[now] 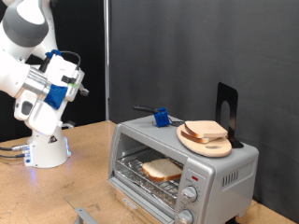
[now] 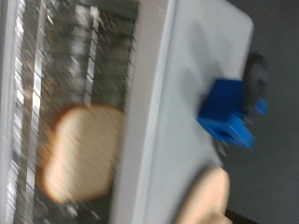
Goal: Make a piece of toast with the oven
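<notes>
The silver-grey oven (image 1: 217, 171) stands at the exterior view's lower right with its glass door (image 1: 140, 192) folded down. The piece of toast (image 1: 162, 169) lies flat on the wire rack inside. In the blurred wrist view the toast (image 2: 82, 151) shows on the rack beside the oven's grey top (image 2: 182, 103). My gripper (image 1: 78, 86) hangs high at the exterior view's left, well away from the oven, with nothing visible between its fingers. The fingers do not show in the wrist view.
A round wooden board (image 1: 207, 145) with other bread slices (image 1: 206, 131) sits on the oven's top; one slice's edge shows in the wrist view (image 2: 207, 196). A blue object (image 1: 161, 118) (image 2: 226, 114) and a black stand (image 1: 227, 110) are there too. The robot base (image 1: 45, 147) stands on the wooden table.
</notes>
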You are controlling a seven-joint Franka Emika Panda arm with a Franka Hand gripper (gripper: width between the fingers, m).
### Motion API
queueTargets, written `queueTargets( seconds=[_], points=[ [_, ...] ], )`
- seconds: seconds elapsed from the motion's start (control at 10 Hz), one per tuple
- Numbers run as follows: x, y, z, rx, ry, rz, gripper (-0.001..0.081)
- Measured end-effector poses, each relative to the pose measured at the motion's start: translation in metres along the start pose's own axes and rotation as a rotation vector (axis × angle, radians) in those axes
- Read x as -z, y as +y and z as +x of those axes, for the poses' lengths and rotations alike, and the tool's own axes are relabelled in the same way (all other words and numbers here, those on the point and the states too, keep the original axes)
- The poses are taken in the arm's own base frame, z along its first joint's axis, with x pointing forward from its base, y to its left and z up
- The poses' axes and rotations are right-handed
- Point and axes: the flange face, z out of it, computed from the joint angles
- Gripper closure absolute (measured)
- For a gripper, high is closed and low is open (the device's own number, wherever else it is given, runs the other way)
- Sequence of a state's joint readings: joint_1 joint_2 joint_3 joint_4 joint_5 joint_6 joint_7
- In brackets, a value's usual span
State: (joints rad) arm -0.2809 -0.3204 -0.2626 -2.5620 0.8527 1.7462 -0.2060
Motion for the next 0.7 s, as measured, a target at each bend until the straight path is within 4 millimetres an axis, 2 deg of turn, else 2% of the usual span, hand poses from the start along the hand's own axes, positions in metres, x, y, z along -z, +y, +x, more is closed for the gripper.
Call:
queueTargets(
  seconds=[0.3,0.7],
  points=[
    [-0.013,0.041,0.031,-0.12,0.054,-0.083,0.0001],
    [-0.026,0.093,0.068,-0.141,0.155,-0.151,0.0001]
  ],
)
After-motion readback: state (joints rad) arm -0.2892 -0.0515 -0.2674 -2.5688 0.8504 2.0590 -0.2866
